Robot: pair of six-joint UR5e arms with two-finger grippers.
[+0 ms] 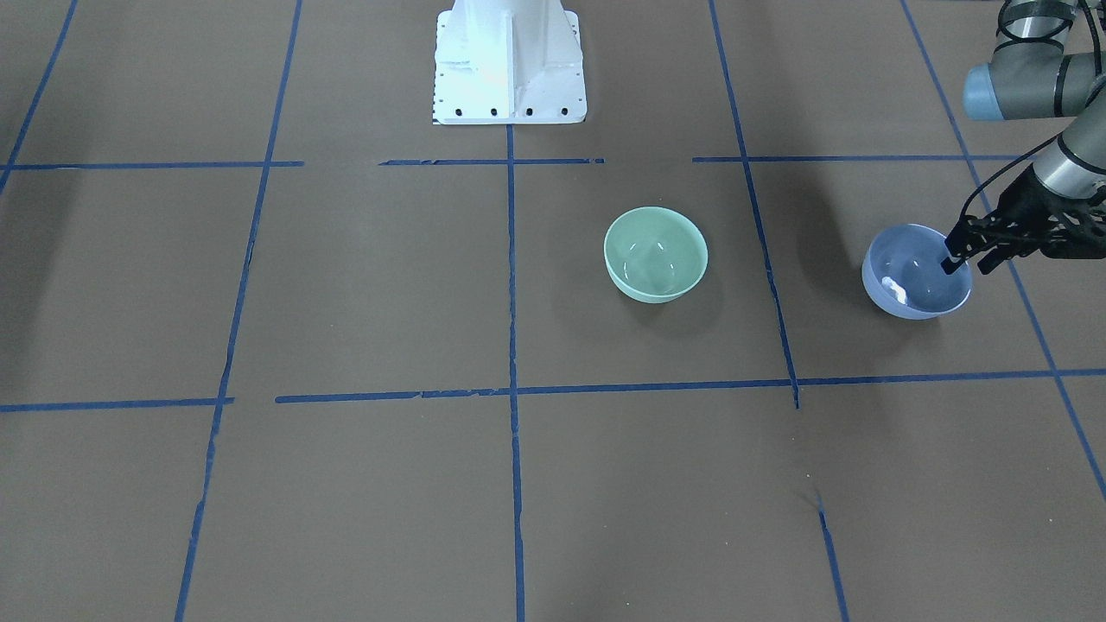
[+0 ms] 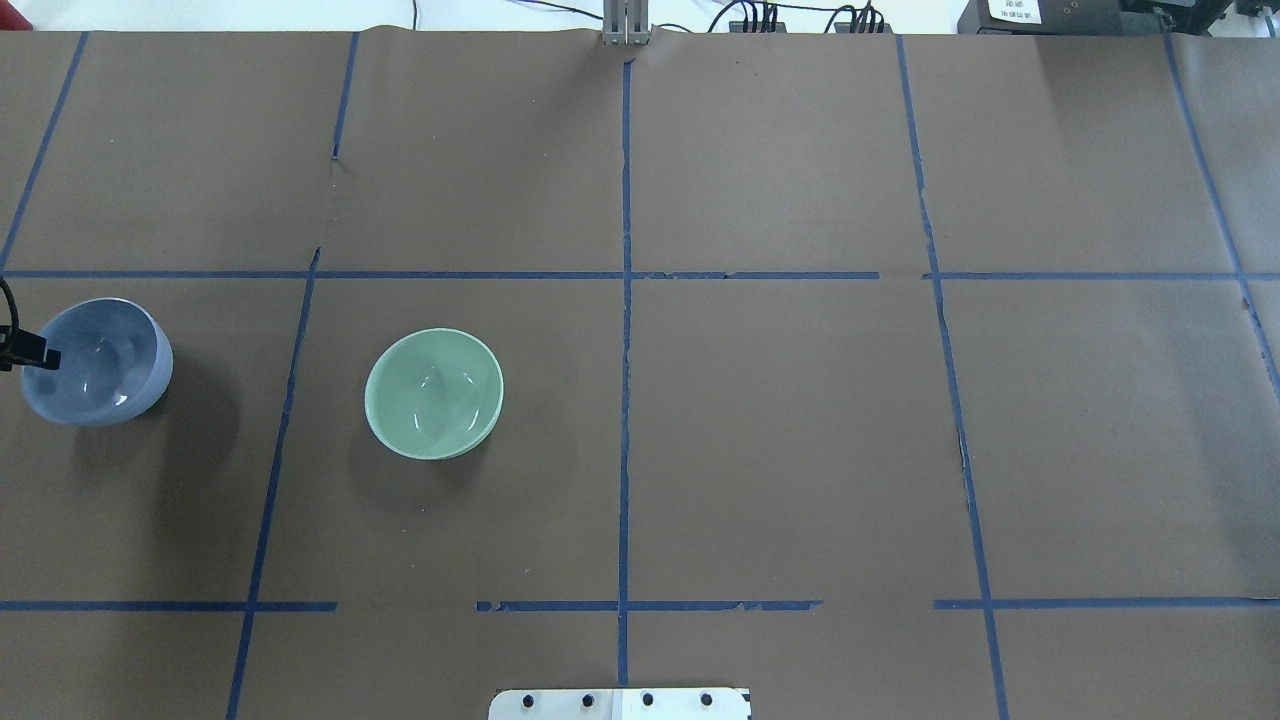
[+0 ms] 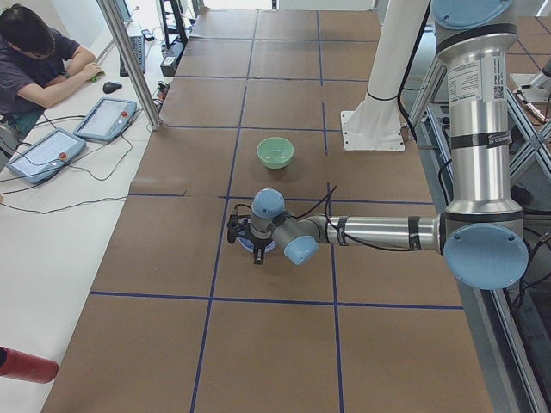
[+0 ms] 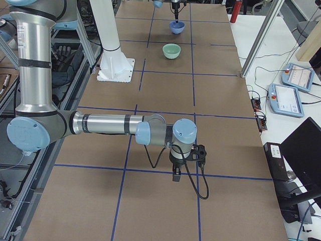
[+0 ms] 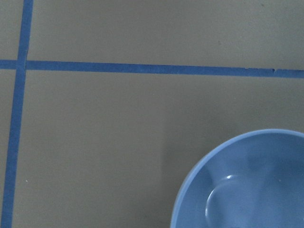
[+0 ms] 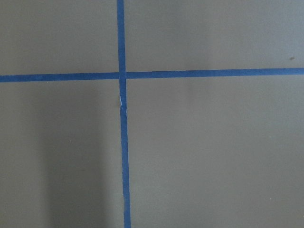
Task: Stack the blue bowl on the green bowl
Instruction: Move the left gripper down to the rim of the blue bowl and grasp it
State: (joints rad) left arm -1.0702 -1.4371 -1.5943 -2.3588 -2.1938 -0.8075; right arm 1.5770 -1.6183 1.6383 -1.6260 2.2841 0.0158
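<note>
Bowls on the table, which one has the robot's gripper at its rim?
The blue bowl: the left gripper is at its rim. The green bowl stands apart, nearer the table's middle, with no gripper near it.

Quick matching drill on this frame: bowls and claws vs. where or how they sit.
1. blue bowl
2. green bowl
3. left claw
4. right claw

A. above the table, far from both bowls
B. astride a bowl's rim
C. stands alone, nothing touching it
D. has a claw finger inside it

Pairs: 1-D, 2-C, 3-B, 4-A
</note>
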